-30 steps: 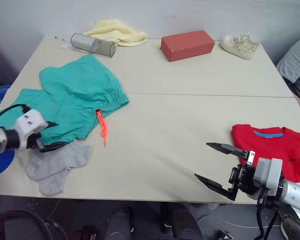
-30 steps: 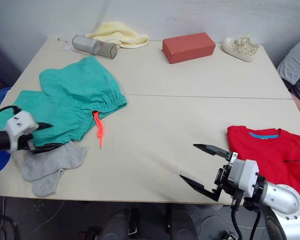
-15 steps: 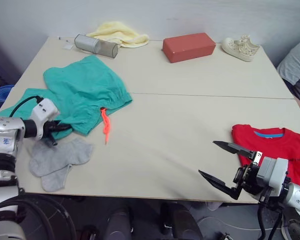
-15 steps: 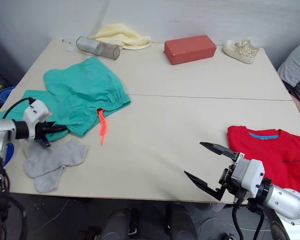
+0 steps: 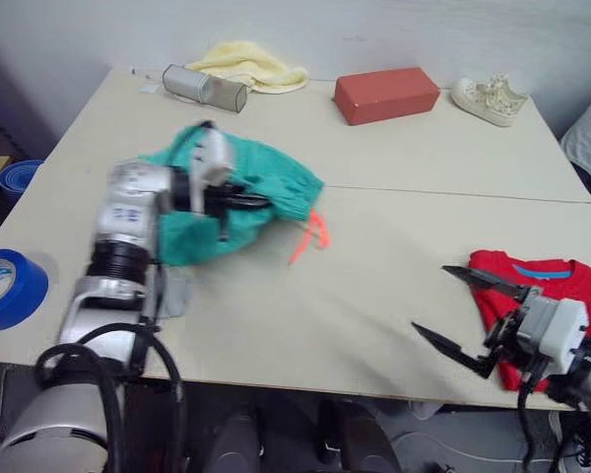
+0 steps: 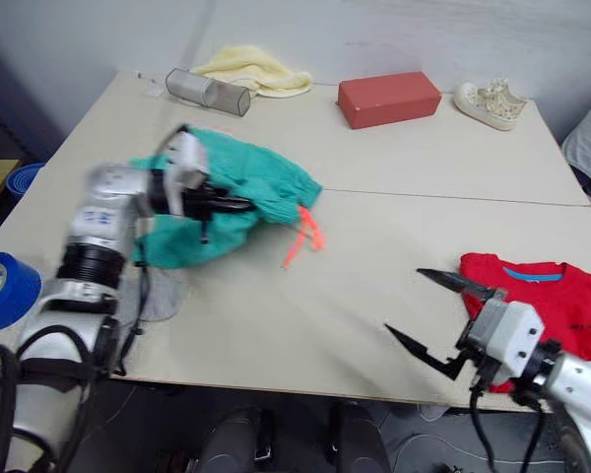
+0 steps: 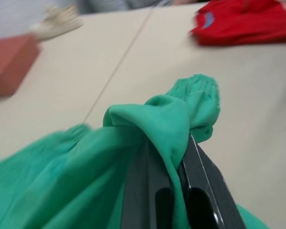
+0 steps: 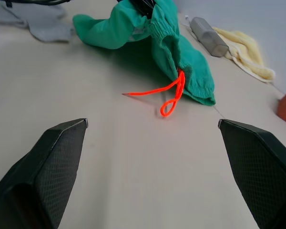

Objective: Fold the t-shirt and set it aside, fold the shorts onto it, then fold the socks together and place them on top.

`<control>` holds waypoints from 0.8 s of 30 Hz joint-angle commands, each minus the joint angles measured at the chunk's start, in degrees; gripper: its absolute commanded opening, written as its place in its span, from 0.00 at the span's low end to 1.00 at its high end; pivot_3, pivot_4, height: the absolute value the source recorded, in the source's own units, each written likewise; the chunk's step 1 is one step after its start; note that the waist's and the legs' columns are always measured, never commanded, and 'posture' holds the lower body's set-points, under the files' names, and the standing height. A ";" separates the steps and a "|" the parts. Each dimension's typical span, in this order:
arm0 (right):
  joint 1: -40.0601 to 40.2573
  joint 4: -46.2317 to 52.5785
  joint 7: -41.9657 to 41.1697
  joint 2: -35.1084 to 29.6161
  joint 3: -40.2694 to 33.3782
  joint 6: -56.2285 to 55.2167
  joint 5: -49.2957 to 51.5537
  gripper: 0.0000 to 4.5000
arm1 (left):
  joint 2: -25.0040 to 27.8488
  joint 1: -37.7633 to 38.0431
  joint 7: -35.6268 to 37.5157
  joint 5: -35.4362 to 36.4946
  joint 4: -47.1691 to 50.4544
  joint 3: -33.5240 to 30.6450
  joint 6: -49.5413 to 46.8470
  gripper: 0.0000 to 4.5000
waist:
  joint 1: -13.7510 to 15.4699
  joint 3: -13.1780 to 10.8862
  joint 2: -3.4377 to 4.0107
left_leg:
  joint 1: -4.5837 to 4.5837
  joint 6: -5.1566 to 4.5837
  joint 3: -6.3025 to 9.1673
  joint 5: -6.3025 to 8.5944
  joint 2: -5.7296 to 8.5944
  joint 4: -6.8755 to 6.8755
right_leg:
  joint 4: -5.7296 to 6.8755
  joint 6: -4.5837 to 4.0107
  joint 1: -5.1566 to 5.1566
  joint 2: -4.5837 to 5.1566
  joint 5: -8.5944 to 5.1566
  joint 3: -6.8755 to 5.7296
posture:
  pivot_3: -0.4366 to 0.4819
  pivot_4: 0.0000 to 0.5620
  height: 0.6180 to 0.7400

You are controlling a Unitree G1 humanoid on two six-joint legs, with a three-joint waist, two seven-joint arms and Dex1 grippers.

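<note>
Left eye view: shorts (image 5: pixel 231 202) lay bunched w/ long axis across the table (image 5: pixel 374 296), waistband end pointing toward the robot's right, orange drawstring (image 5: pixel 310 236) trailing off that end. Left gripper (image 5: pixel 246 201) was clamped on a fold of the shorts. Right gripper (image 5: pixel 468 310) had its fingers spread wide, holding nothing, at the near edge just beside the one folded t-shirt (image 5: pixel 547 291). Socks (image 5: pixel 172 296) — count unclear, mostly hidden behind left arm. Mid-table between shorts & t-shirt was bare.
</note>
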State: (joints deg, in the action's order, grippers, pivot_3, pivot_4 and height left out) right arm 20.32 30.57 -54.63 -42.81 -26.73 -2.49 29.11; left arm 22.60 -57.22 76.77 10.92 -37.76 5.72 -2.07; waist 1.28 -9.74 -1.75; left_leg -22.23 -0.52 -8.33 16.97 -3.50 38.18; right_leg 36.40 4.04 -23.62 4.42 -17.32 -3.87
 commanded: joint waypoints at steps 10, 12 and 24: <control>7.39 0.65 -5.88 -1.82 -8.40 1.29 0.15 1.00 | -13.07 7.83 -5.29 -0.99 13.96 10.15 -9.96 0.05 | -0.54 -0.05 0.12 | 0.07 -0.04 -0.01 0.02 -0.12 -0.04 | -0.08 0.02 -0.01 -0.20 0.01 0.23 | 0.48 0.27 1.00; 7.97 1.29 -5.04 -1.45 -7.49 1.36 -1.59 1.00 | -13.31 9.48 -6.41 -0.55 16.49 10.36 -12.25 0.14 | -0.55 -0.05 0.12 | 0.07 -0.11 0.02 0.06 -0.12 -0.03 | -0.07 0.03 0.00 -0.11 0.02 0.35 | 0.48 0.27 1.00; -0.27 0.47 -2.34 -2.42 7.44 3.90 -9.33 1.00 | 8.31 20.37 3.13 6.19 33.87 1.33 -7.31 0.61 | -1.62 -0.06 0.37 | 0.20 0.06 0.06 -0.02 -0.19 -0.09 | 0.13 -0.14 0.02 -0.01 -0.07 0.74 | 0.48 0.27 1.00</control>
State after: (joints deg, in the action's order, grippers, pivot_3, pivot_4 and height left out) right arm 20.34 30.98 -57.52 -44.70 -20.40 0.93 20.60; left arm 29.32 -38.08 79.35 18.40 -4.97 8.14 -14.25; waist -0.34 -9.80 -1.38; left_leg -22.04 -0.46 -8.27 16.95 -3.69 38.08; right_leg 36.51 3.90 -23.60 4.41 -17.39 -3.14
